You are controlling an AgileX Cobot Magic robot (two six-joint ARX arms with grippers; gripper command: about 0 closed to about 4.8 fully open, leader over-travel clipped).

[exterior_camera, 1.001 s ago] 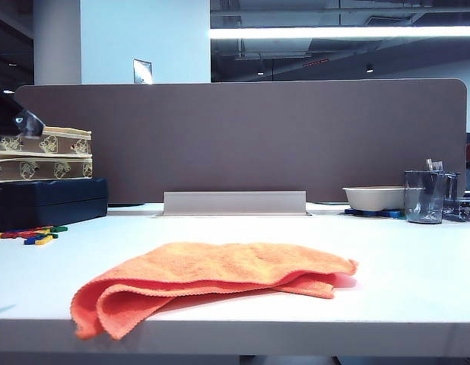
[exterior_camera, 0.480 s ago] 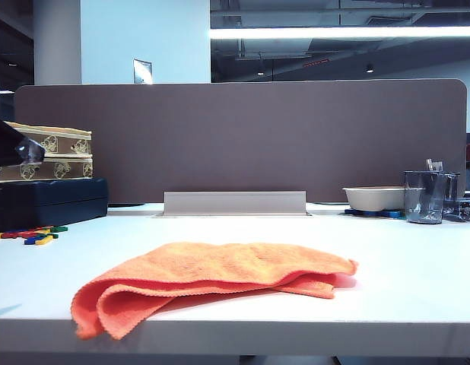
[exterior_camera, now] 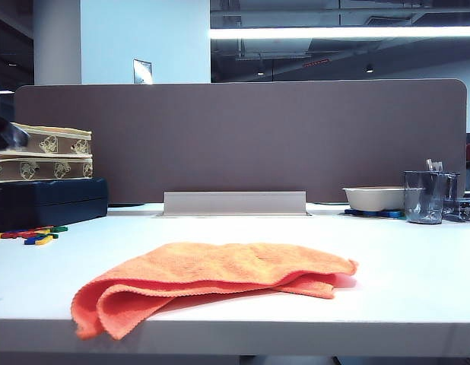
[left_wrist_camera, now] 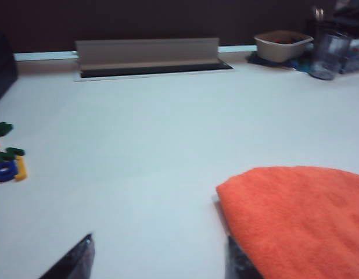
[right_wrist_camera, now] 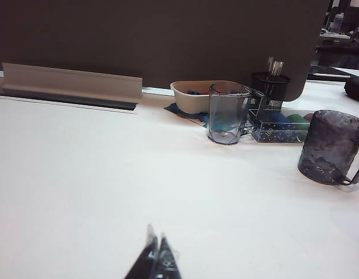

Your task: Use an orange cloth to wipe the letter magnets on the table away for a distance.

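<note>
The orange cloth [exterior_camera: 212, 277] lies crumpled near the front edge of the white table [exterior_camera: 402, 258], left of its middle. The letter magnets [exterior_camera: 30, 234] sit in a small coloured cluster at the far left by a dark case. In the left wrist view the magnets [left_wrist_camera: 8, 163] lie off to one side and the cloth [left_wrist_camera: 301, 221] spreads close beside one finger. My left gripper [left_wrist_camera: 159, 258] is open over bare table, nothing between its fingers; its tip [exterior_camera: 8, 135] shows at the exterior view's left edge, above the magnets. My right gripper [right_wrist_camera: 157, 256] is shut and empty, over bare table.
Patterned boxes [exterior_camera: 49, 156] are stacked on a dark case [exterior_camera: 49, 201] at the back left. A brown partition [exterior_camera: 242, 137] and a grey cable flap [exterior_camera: 235, 203] close off the back. A bowl [right_wrist_camera: 197, 96], clear cups [right_wrist_camera: 227, 113], a mesh holder [right_wrist_camera: 269, 87] and a smoky mug [right_wrist_camera: 330, 148] stand at the right.
At the exterior view's left edge my left gripper's tip dipped, then drew further out of view to the left. Cloth, magnets and right gripper have not moved.
</note>
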